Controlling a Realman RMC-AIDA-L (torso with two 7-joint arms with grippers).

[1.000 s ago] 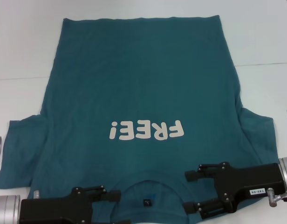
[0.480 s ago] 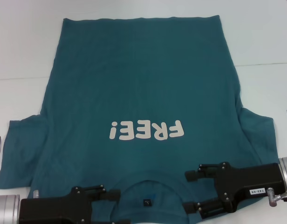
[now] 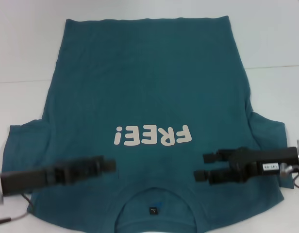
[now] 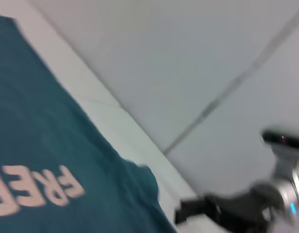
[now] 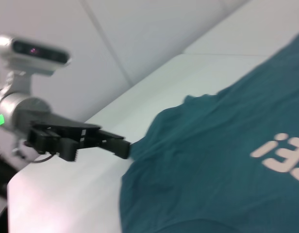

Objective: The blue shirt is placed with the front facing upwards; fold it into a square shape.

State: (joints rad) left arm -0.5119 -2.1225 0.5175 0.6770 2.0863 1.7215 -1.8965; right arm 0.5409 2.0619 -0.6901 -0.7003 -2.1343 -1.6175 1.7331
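The blue shirt [image 3: 149, 87] lies flat and front up on the table, with its white "FREE!" print [image 3: 153, 135] reading upside down. Its round collar [image 3: 154, 191] with a small dark label [image 3: 151, 210] is at the near edge. My left gripper [image 3: 109, 165] hovers over the shirt's near-left part, left of the collar, and the right wrist view shows it [image 5: 121, 144] above the shirt's edge. Over the near-right part, below the print's right end, my right gripper [image 3: 202, 166] is open and holds nothing. The shirt also shows at the left side of the left wrist view [image 4: 42, 145].
The white table [image 3: 23, 48] surrounds the shirt, with a thin seam line [image 3: 275, 66] running across it. The two short sleeves [image 3: 21, 145] [image 3: 271, 131] stick out at the near left and right.
Both arms have moved away from the collar towards the print and turned onto their sides. The shirt has not moved.
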